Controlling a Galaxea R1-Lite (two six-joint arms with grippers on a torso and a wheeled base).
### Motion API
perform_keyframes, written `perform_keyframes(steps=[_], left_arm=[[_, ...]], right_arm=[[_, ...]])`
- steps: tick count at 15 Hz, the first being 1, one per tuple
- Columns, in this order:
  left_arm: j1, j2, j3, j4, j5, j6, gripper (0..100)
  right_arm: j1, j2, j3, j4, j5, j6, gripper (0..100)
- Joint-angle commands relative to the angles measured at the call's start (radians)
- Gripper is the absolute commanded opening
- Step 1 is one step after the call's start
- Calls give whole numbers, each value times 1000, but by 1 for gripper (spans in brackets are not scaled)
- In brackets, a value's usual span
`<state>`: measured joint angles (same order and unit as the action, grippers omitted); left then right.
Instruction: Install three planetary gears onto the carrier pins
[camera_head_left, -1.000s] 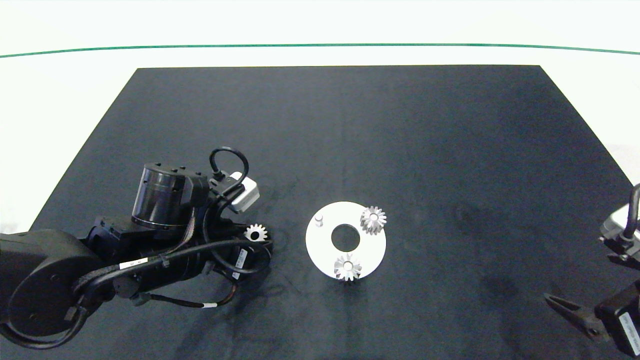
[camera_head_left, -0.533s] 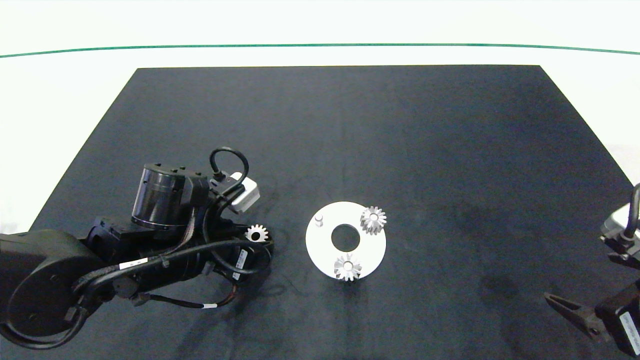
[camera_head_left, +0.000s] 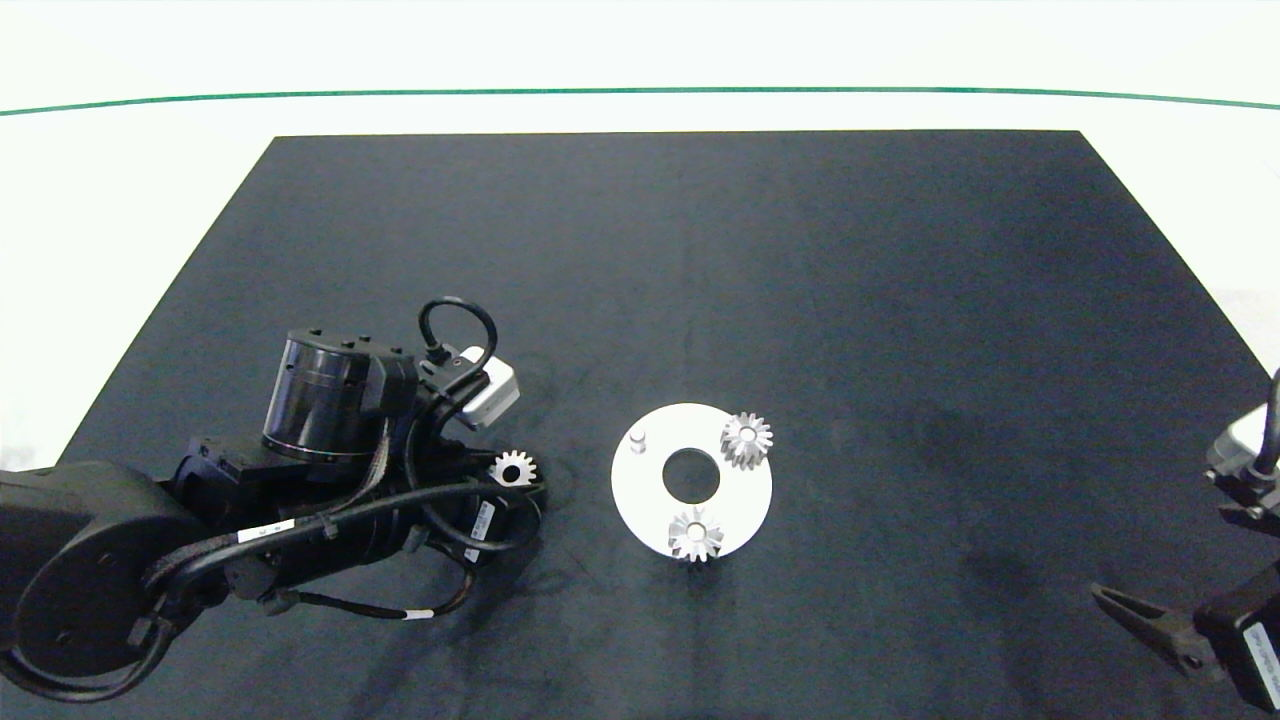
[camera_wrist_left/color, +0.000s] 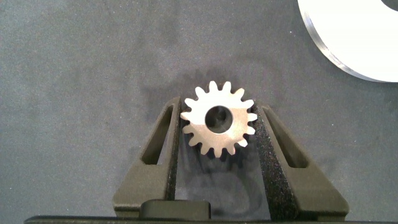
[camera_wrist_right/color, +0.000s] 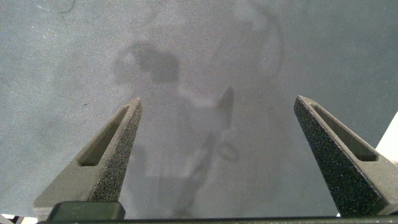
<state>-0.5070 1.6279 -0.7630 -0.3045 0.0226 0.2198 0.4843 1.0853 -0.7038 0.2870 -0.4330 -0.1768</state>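
The left gripper (camera_wrist_left/color: 217, 127) is closed on a gear (camera_wrist_left/color: 218, 119), its two fingers pressed against the teeth on either side; the gear lies flat with its round centre hole facing up, over the dark mat (camera_head_left: 700, 260), though whether it touches the mat cannot be told. In the head view this gear (camera_head_left: 513, 467) shows at the tip of the left arm, near the disc (camera_head_left: 650, 500) but apart from it, on the side towards the left arm; the disc's rim (camera_wrist_left/color: 348, 43) shows at a corner of the left wrist view.

The white disc lies flat on the mat near the middle of the bench (camera_head_left: 150, 150); it has a large centre hole. Two more gears sit on it: one (camera_head_left: 747, 438) at the far right of the disc, its teeth reaching past the rim; the other (camera_head_left: 695, 534) at the near edge, likewise overhanging. One pin (camera_head_left: 638, 441) stands bare at the far left of the disc, the side nearest the held gear.

The right gripper (camera_wrist_right/color: 217, 134) is open wide with nothing between its fingers; it hangs over bare mat at the right edge of the bench, well apart from the disc; one dark finger (camera_head_left: 1140, 615) shows in the head view.
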Motion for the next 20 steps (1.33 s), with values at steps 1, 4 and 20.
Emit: perform_keyframes(steps=[1, 4, 20], left_arm=[[1, 0, -1, -1, 0, 1, 4], [-1, -2, 1, -1, 0, 3, 0], [-131, -8, -144, 13, 145, 33, 0]], right_arm=[[0, -1, 1, 1, -3, -1, 100], [0, -1, 0, 1, -3, -1, 100], [17, -13, 0, 3, 0, -3, 100]])
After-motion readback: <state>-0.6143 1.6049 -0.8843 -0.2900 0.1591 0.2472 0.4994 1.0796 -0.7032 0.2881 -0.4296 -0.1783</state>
